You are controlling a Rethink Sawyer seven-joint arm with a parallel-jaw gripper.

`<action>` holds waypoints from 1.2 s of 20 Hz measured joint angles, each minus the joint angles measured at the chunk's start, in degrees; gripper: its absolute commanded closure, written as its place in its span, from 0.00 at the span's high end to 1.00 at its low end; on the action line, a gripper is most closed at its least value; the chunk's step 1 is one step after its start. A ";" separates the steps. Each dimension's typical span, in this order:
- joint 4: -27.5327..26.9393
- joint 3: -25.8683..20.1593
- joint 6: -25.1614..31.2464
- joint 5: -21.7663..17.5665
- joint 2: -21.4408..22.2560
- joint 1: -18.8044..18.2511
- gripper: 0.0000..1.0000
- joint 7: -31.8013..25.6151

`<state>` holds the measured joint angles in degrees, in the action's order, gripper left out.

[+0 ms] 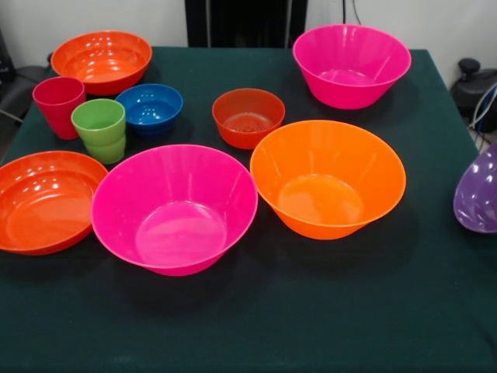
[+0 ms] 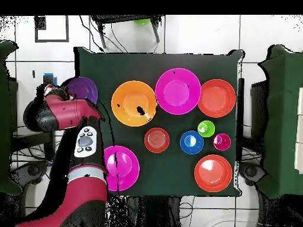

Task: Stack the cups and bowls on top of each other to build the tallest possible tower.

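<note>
All the bowls stand apart and open side up; no tower shows. Two hot pink bowls [image 1: 174, 208] [image 1: 351, 64], a large orange bowl [image 1: 328, 177], two shallow red-orange bowls [image 1: 45, 200] [image 1: 101, 61], a small red-orange bowl [image 1: 248, 116] and a small blue bowl [image 1: 149, 107] sit on the cloth. The red cup [image 1: 58, 105] and the lime green cup [image 1: 99, 128] stand side by side. The purple bowl [image 1: 476, 190] [image 2: 81, 88] is tilted at the table's edge. The arm's end, with my gripper [image 2: 54, 91], is beside the bowl's rim; it holds the bowl.
The dark green table cloth [image 1: 311, 326] covers the table. In the overhead view the red arm [image 2: 83, 142] reaches over one hot pink bowl [image 2: 121, 167]. Chairs and equipment stand around the table.
</note>
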<state>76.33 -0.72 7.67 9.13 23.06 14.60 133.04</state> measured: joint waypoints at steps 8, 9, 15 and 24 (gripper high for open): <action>-3.28 -1.04 0.76 -3.87 0.08 -3.91 0.00 0.00; -3.88 -1.16 1.07 -4.57 0.11 -4.57 0.00 0.00; -6.22 -2.76 1.30 -7.90 0.10 -7.98 0.00 0.00; -7.04 -6.49 1.32 -12.16 0.45 -12.87 0.00 0.00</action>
<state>69.29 -7.21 9.00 -3.03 23.51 1.74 133.04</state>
